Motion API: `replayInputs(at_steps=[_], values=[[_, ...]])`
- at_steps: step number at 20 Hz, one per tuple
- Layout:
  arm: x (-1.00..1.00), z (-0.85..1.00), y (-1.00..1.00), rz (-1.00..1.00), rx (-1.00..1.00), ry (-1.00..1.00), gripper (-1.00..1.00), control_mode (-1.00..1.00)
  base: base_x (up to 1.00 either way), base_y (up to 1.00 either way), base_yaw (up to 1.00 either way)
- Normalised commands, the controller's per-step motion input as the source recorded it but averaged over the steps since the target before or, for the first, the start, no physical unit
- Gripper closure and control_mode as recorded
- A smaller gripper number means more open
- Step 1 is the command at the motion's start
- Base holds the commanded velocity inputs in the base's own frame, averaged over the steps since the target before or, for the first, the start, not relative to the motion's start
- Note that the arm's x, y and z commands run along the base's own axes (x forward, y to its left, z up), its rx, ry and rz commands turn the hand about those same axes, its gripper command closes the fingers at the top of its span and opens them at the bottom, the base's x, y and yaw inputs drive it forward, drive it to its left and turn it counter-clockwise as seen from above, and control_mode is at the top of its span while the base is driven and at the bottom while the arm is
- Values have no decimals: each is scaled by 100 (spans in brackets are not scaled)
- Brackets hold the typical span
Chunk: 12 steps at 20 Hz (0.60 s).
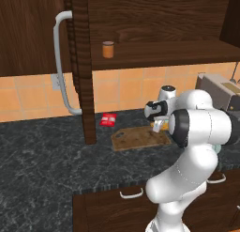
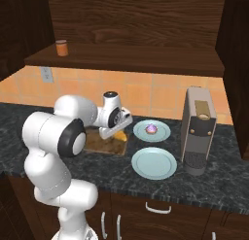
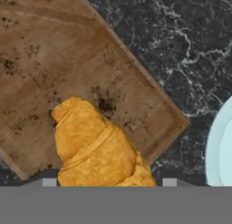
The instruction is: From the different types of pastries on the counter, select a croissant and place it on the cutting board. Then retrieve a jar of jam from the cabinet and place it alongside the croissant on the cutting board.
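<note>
Hovering low over the cutting board (image 1: pixel 140 138), the gripper (image 1: pixel 158 126) shows in the left base view with something yellow at its tips, at 3 o'clock on the board; a red packet (image 1: pixel 108 119) lies on the dark counter (image 1: pixel 42 151) at 10 o'clock from the board, and the jam jar (image 1: pixel 108 49) stands on the open cabinet shelf (image 1: pixel 159 55) up at 12 o'clock. In the right base view the croissant (image 2: pixel 120 135) peeks out under the hand at the board's 3 o'clock edge, with a plate holding a small pastry (image 2: pixel 151 129) just beside it, an empty plate (image 2: pixel 153 162) at 5 o'clock, and a coffee machine (image 2: pixel 198 129) farther right against the tiled wall. In the hand view the croissant sits between the finger tips (image 3: pixel 49 182), which stand apart on either side; whether they press it I cannot tell. It overlaps the board's right edge, so the release would go best a little further inward, lowered until it rests flat, leaving bare wood beside it for the jar.
</note>
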Motion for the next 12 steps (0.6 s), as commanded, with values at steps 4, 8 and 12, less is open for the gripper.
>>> replayInputs(at_steps=[4, 8, 12], values=[[0, -33, 25, 11, 0, -7, 100, -100, 0, 0, 0], [10, -15, 20, 9, 0, -7, 100, -100, 0, 0, 0], [26, -2, 11, 8, 0, -3, -100, -100, 0, 0, 0]])
